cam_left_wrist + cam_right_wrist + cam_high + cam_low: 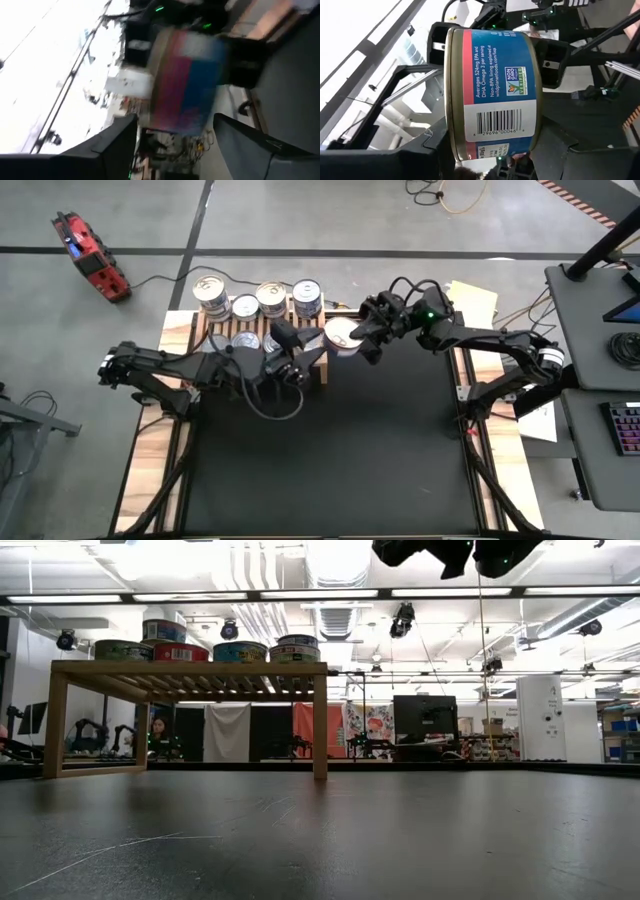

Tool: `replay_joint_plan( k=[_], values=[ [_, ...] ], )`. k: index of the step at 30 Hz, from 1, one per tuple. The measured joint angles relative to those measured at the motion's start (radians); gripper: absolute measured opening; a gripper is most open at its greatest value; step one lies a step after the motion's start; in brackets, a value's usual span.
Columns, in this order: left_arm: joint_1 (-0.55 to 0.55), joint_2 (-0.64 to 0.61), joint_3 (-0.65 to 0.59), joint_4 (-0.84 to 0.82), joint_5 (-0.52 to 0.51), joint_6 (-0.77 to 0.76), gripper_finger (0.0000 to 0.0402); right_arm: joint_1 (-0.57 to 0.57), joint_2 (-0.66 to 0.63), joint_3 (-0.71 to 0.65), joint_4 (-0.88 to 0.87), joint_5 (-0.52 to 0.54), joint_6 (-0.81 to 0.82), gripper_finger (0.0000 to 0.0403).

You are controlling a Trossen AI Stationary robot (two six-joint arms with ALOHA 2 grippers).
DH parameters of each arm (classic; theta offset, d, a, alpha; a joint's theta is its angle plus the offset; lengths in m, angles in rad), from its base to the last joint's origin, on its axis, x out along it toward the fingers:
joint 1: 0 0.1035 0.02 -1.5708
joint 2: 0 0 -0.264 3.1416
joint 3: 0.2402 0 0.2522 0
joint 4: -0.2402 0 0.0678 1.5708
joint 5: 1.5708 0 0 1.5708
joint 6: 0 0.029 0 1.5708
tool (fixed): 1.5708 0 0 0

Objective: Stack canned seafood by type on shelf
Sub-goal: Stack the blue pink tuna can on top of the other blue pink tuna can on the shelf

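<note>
**One can in the air beside the shelf**

I see the right end effector (pixel 352 340) closed around a blue-label can (pixel 492 90), just beside the shelf (pixel 322 370). The left end effector (pixel 305 360) is close, fingers apart, holding nothing. Next I judge: pass it to the left end effector.

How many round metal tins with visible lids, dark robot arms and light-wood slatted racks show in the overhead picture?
Round metal tins: 9, one in the right gripper; the left arm may hide more
Dark robot arms: 2
Light-wood slatted rack: 1
Total: 12
</note>
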State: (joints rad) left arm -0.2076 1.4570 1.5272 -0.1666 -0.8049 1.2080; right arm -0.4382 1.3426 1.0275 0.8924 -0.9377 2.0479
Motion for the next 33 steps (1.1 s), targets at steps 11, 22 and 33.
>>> replay_joint_plan(
  k=[11,22,33],
  values=[
    [0.002,0.047,0.000,0.043,0.070,0.177,0.0272,0.029,0.000,0.000,-0.109,-0.004,-0.049,0.0186],
    [0.005,0.059,0.000,0.051,0.061,0.195,0.0189,0.028,0.000,0.000,-0.125,0.001,-0.081,0.0186],
    [0.005,0.059,0.000,0.055,0.053,0.163,0.0176,0.028,0.000,-0.001,-0.137,0.026,-0.095,0.0311]
  ],
)
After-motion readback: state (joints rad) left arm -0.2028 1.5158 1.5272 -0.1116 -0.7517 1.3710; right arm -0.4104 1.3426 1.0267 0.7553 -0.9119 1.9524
